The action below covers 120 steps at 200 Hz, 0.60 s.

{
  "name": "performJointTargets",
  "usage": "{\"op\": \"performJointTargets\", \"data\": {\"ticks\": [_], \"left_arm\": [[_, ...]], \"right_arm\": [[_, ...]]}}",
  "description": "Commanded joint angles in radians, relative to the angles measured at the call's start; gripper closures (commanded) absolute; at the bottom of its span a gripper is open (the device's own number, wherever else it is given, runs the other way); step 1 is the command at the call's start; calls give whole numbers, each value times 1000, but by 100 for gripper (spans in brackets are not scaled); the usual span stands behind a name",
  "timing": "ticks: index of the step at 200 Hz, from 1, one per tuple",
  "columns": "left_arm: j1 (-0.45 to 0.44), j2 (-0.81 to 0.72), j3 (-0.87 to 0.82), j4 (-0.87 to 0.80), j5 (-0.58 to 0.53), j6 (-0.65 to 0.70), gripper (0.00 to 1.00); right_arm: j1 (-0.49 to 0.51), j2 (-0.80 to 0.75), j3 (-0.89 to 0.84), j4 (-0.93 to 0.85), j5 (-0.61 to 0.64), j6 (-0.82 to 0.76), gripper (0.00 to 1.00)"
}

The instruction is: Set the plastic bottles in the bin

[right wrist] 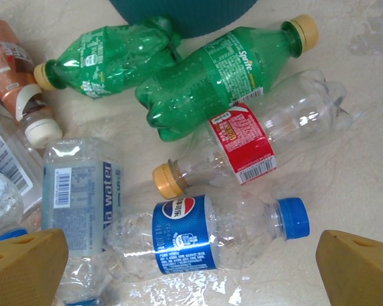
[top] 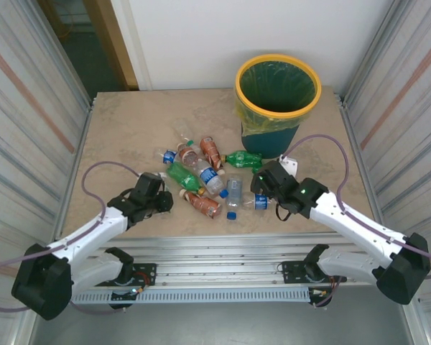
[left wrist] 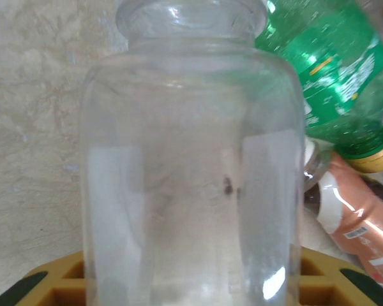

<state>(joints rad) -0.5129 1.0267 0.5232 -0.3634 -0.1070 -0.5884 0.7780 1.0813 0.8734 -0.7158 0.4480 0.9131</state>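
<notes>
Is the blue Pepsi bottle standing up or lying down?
Lying down. The Pepsi bottle rests on its side on the table, with its blue cap pointing sideways.

Both arms reach forward and low, the right claw (right wrist: 191,258) spread wide.

we see a clear bottle (left wrist: 191,166) pressed close to the lens, sitting between the yellow fingers (left wrist: 54,293) of the left gripper (left wrist: 191,290); we cannot tell whether they squeeze it. to its right lie a green bottle (left wrist: 335,76) with a yellow cap and a brown-orange bottle (left wrist: 360,223), on the pale marbled table (left wrist: 32,127).
</notes>
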Motion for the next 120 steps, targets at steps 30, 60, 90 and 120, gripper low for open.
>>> {"op": "performJointTargets", "data": {"ticks": [30, 60, 90, 120], "left_arm": [[-2, -130, 104, -66, -3, 89, 77], [-3, -165, 140, -42, 49, 136, 77], [-2, -194, 141, 38, 128, 173, 79], [-3, -226, 143, 120, 220, 221, 79]], "right_arm": [[25, 53, 77, 18, 21, 26, 2], [51, 90, 115, 19, 22, 12, 2], [72, 110, 158, 28, 7, -4, 2], [72, 111, 184, 81, -81, -36, 2]]}}
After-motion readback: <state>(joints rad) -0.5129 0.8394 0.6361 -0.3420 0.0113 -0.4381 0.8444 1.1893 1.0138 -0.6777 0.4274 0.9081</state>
